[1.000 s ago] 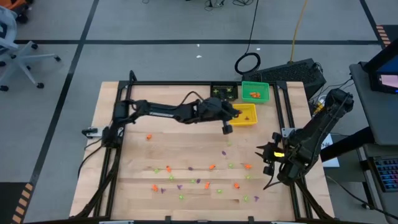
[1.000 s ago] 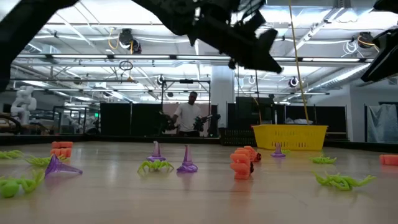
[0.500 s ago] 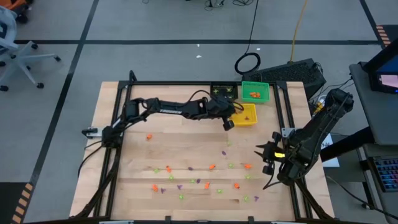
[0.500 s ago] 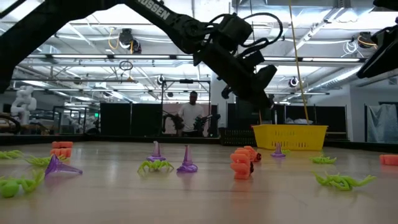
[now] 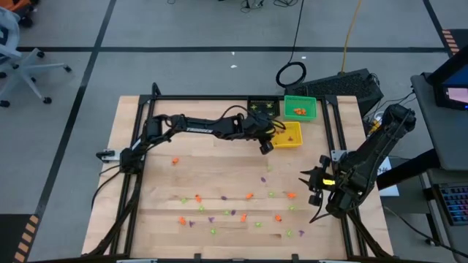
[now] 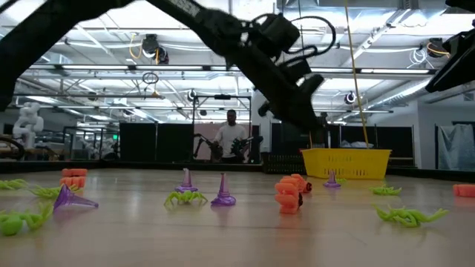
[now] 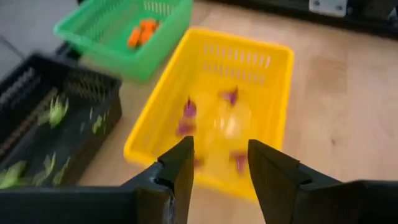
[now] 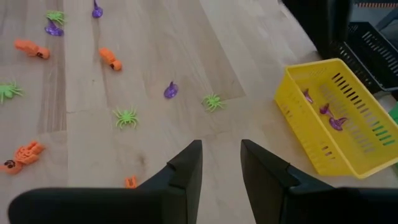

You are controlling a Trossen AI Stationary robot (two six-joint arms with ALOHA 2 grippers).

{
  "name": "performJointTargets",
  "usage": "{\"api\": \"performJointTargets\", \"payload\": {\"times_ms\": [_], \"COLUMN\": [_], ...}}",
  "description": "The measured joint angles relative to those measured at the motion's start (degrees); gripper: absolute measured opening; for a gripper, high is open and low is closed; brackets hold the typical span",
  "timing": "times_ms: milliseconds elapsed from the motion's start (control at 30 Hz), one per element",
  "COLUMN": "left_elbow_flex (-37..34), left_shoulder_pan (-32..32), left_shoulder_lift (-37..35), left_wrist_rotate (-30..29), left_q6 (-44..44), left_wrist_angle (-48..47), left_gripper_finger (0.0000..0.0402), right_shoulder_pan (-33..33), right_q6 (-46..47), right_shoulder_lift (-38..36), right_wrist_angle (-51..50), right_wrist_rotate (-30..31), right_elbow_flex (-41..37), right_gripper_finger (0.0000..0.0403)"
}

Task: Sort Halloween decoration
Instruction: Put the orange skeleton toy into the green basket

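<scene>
Left wrist view — yellow bin (image 7: 273, 59) holds purple trinkets (image 7: 189, 109) — green bin (image 7: 106, 31), orange ones

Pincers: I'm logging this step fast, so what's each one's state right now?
Left pincer: open, empty, over the yellow bin.
Right pincer: open, empty, above the table.

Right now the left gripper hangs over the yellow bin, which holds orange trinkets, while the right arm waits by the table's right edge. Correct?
Not quite. The yellow bin under the left gripper holds purple trinkets, as the left wrist view shows; the orange ones lie in the green bin. The rest stands.
</scene>
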Motion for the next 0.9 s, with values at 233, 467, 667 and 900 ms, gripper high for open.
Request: {"api": "performJointTargets", "payload": {"times_ms": [233,467,667,900], "left_elbow_flex": [-3.6,-13.4,-18.8,-19.5], "left_shoulder_pan": [-5.3,-19.2,-30.1,-37.7], "left_shoulder_lift": [-8.4,-16.0,-19.2,-19.2], "left_wrist_rotate": [0.0,-5.5,-14.6,-20.5], "left_q6": [0.0,-1.5,-4.6,-6.4], "left_wrist_angle": [-17.1,-15.2,-11.6,-10.7], "left_gripper_finger": [0.0133,0.0115,0.0114,0.0114], "right_shoulder_pan": [0.5,0.4,0.1,-0.1], "right_q6": [-0.2,-3.3,1.1,0.0], "right_shoulder_lift": [2.1,8.2,12.9,15.6], "right_wrist_angle": [7.2,17.4,13.9,14.6], "right_wrist_rotate": [-0.4,-8.5,-19.5,-22.6], "right_elbow_flex": [0.0,0.0,0.0,0.0], "right_gripper_finger": [0.0095,0.0098,0.0131,0.0170]}}
